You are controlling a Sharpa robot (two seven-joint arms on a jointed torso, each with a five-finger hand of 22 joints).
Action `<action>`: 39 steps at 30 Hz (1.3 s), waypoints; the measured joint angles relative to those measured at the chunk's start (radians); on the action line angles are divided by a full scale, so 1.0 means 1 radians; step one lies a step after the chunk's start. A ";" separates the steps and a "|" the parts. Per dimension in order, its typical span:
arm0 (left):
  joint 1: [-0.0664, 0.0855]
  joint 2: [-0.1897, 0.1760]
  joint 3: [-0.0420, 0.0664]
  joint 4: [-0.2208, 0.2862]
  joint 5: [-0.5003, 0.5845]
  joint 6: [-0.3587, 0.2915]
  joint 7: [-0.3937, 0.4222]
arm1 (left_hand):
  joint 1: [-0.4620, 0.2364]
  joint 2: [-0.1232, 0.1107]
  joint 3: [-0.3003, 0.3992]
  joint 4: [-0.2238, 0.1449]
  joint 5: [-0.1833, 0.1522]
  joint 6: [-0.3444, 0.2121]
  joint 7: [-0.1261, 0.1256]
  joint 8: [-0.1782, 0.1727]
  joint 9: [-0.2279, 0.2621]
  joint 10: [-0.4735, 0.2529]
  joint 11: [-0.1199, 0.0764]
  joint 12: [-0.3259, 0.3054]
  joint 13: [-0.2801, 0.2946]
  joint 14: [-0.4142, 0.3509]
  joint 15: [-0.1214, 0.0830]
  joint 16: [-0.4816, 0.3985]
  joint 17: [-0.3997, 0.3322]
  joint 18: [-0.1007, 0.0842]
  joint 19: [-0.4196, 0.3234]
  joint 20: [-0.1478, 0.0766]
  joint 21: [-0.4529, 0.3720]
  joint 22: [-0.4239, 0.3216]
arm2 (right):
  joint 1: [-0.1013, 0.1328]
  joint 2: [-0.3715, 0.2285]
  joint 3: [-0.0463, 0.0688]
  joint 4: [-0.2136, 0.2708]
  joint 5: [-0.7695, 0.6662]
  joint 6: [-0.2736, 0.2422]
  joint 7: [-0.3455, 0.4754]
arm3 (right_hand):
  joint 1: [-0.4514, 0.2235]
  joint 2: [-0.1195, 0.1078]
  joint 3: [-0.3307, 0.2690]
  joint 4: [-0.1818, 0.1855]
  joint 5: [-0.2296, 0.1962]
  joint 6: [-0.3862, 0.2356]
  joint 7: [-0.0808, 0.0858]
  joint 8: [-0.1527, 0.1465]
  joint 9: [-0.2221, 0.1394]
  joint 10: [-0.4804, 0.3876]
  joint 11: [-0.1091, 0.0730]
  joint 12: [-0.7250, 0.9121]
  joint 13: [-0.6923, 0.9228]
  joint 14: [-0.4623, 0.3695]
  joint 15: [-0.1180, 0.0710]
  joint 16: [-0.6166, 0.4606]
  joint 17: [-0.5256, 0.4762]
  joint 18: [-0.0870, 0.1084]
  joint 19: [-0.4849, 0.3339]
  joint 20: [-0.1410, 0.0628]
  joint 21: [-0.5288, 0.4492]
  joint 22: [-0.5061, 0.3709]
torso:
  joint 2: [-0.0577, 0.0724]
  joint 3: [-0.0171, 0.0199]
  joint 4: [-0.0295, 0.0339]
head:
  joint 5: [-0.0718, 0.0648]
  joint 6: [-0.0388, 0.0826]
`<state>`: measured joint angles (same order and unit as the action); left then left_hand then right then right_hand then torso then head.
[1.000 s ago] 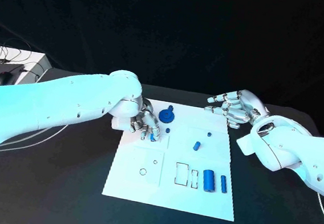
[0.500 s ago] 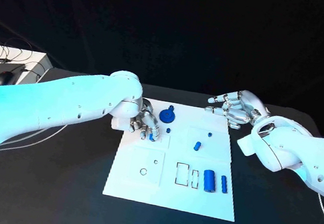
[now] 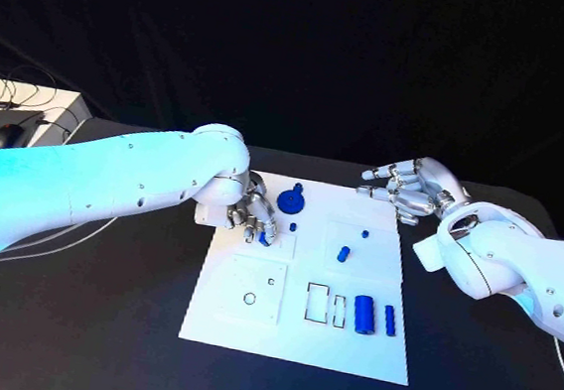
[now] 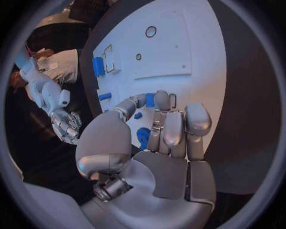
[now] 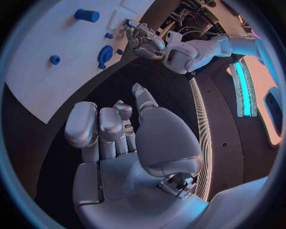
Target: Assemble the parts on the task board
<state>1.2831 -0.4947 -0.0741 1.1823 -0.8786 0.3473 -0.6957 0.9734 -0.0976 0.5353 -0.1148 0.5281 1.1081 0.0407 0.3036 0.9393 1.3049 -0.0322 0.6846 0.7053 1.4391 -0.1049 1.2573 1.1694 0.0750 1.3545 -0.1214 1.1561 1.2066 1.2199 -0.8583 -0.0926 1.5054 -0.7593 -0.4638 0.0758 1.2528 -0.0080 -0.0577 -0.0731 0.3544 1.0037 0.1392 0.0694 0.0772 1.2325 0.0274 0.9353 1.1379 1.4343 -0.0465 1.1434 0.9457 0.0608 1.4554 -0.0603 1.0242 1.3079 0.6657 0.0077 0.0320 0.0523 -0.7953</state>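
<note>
Blue parts are lying scattered over the white task board (image 3: 291,342), and most look loose, so the assembly seems to be at an early stage. The one being worked is a small blue peg (image 3: 265,238) at the left hand's (image 3: 250,212) fingertips, near the board's far left corner; the left wrist view is showing the peg (image 4: 149,99) between the fingers (image 4: 162,102), apparently pinched and being pressed toward the board. Whether it is already seated I cannot tell.

Beside it, a round blue disc with a tab (image 3: 291,200) is lying near the board's far edge, and a tiny blue piece (image 3: 293,225) is resting just below that. Toward the middle a short slanted blue peg (image 3: 342,254) and a small blue stud (image 3: 363,234) are sitting free. Nearer the robot, a thick blue cylinder (image 3: 364,314) and a thin blue rod (image 3: 389,320) are lying side by side, just beside two outlined rectangular slots (image 3: 324,304) that look unfilled. A small ring-shaped hole (image 3: 249,298) on the left panel is also appearing empty.

Outward from the board, the right hand (image 3: 407,189) is hovering off the board's far right corner, over the black table (image 3: 90,305), fingers loosely apart and holding nothing. Judging by this, nearly every placement is remaining to be done.
</note>
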 measured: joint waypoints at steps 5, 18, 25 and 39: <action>0.001 0.002 -0.003 -0.001 -0.002 -0.003 0.001 | -0.001 0.001 0.000 0.000 0.000 0.000 0.000 0.000 0.001 0.000 0.000 0.000 0.000 0.000 0.000 0.000 0.000 0.000 0.000 0.000 0.000 0.001 | 0.000 0.000 0.000 0.000 0.000 0.001 0.000 | 0.000 0.000 0.000 0.000 0.000 -0.002 0.002 0.000 0.000 0.000 0.000 0.000 0.000 0.000 0.000 0.000 0.000 0.000 0.000 0.000 0.000 0.000 | 0.000 0.0002 0.0000 | 0.000 -0.001; 0.005 0.008 -0.012 -0.004 -0.009 -0.005 0.003 | -0.006 0.005 -0.004 -0.004 -0.001 0.000 0.000 0.004 0.002 0.000 0.000 0.000 0.001 -0.001 -0.001 0.000 0.000 0.000 0.000 0.000 0.000 0.001 | -0.001 0.000 0.000 0.001 0.000 0.002 0.000 | 0.000 0.000 0.000 0.000 0.000 -0.002 0.001 0.000 0.001 0.001 0.001 0.000 -0.001 0.000 0.000 -0.006 -0.002 0.000 0.000 0.000 0.000 0.000 | 0.000 0.0002 -0.0003 | 0.000 -0.001; 0.006 0.008 -0.017 0.001 -0.014 -0.007 0.005 | -0.021 0.021 -0.011 -0.011 -0.001 0.000 0.000 0.008 0.004 0.000 0.000 0.000 0.002 -0.001 -0.001 0.004 0.004 0.000 0.000 0.000 0.000 0.003 | -0.002 0.000 0.000 0.002 -0.001 0.002 0.000 | 0.000 0.000 0.000 0.000 0.000 -0.002 0.001 0.000 0.001 0.001 0.001 0.000 -0.001 0.000 0.000 -0.006 -0.002 0.000 0.000 0.000 0.000 0.000 | 0.000 0.0001 0.0000 | 0.000 -0.002; 0.004 -0.012 -0.019 0.045 -0.045 -0.048 0.006 | -0.043 0.043 -0.010 -0.010 -0.004 0.000 0.000 0.014 0.001 0.004 0.003 0.000 0.000 0.003 -0.004 0.008 0.006 -0.001 0.008 -0.003 0.000 0.015 | -0.002 -0.002 0.000 0.003 -0.001 0.004 0.000 | 0.000 0.000 0.000 0.000 0.000 0.001 0.003 0.000 0.001 -0.001 -0.001 0.000 -0.001 0.000 0.000 -0.006 -0.003 0.000 0.000 0.000 0.000 -0.001 | 0.000 -0.0009 0.0001 | 0.000 -0.003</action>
<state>1.2874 -0.5072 -0.0929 1.2272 -0.9234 0.2993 -0.6897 0.9300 -0.0542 0.5249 -0.1253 0.5237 1.1082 0.0406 0.3171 0.9400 1.3087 -0.0288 0.6846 0.7057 1.4417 -0.1092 1.2654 1.1756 0.0743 1.3621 -0.1243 1.1561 1.2219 1.2182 -0.8605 -0.0926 1.5087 -0.7602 -0.4599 0.0762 1.2528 -0.0081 -0.0578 -0.0731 0.3544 1.0042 0.1424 0.0694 0.0780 1.2314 0.0263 0.9353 1.1365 1.4343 -0.0465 1.1374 0.9430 0.0607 1.4554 -0.0603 1.0242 1.3074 0.6662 0.0068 0.0321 0.0519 -0.7986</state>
